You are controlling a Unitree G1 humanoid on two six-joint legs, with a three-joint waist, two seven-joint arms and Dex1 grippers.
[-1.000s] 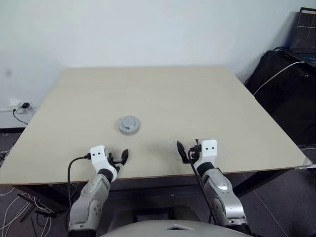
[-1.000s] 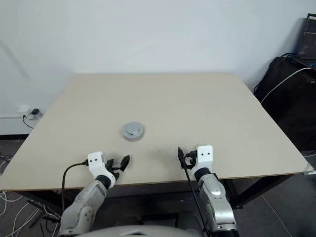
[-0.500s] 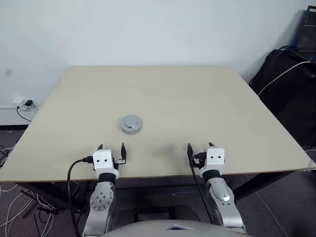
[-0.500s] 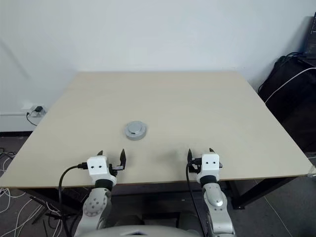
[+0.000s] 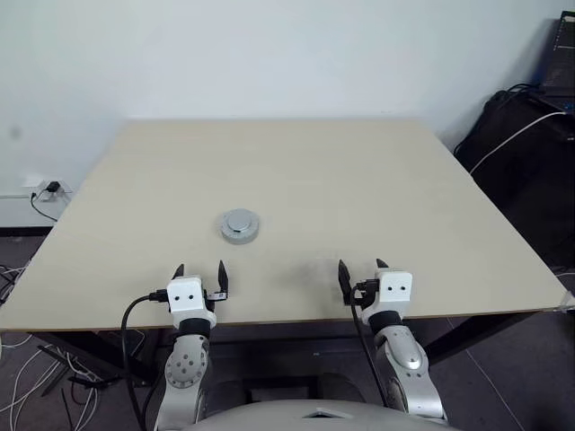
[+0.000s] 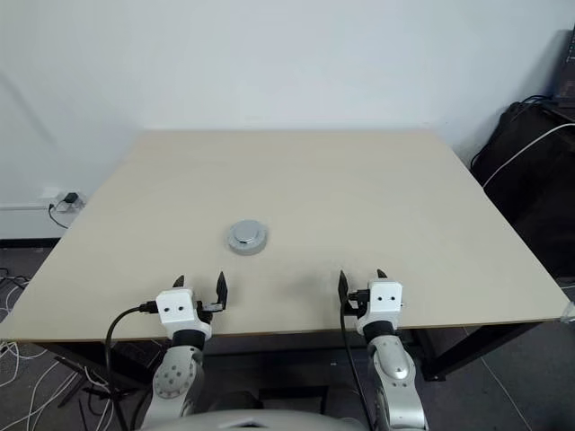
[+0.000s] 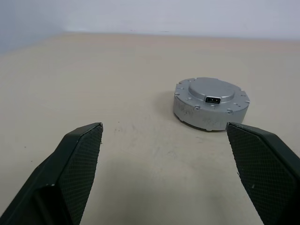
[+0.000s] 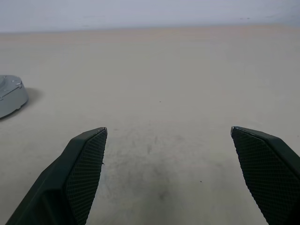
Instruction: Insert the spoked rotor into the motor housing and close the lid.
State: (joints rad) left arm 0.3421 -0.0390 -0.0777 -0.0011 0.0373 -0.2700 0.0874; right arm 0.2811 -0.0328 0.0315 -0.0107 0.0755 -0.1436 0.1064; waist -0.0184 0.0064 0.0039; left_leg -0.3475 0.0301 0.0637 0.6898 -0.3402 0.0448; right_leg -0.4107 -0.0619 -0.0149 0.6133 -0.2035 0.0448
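Observation:
A round silver-grey metal unit lies on the table [image 5: 359,180], left of centre. Its top is the lid [image 5: 240,224], smooth with a raised centre and a small socket [image 7: 213,100]. The spoked rotor and the motor housing are hidden; I cannot tell what sits under the lid. My left gripper [image 5: 200,269] hovers open at the table's near edge, pointing at the lid [image 7: 211,101], well short of it. My right gripper [image 5: 361,267] is open too, level with the left one at the near edge, with bare table between its fingers [image 8: 84,159]. The lid's edge [image 8: 9,96] shows off to its side.
The table's near edge runs just under both grippers. Black cases with a white cable [image 5: 526,135] stand beyond the right side of the table. A wall socket with cables [image 5: 43,190] sits low on the left.
Both grippers have straightened to point forward; the left one has rolled upright and risen a little. The view itself has shifted slightly. The lid has stayed put.

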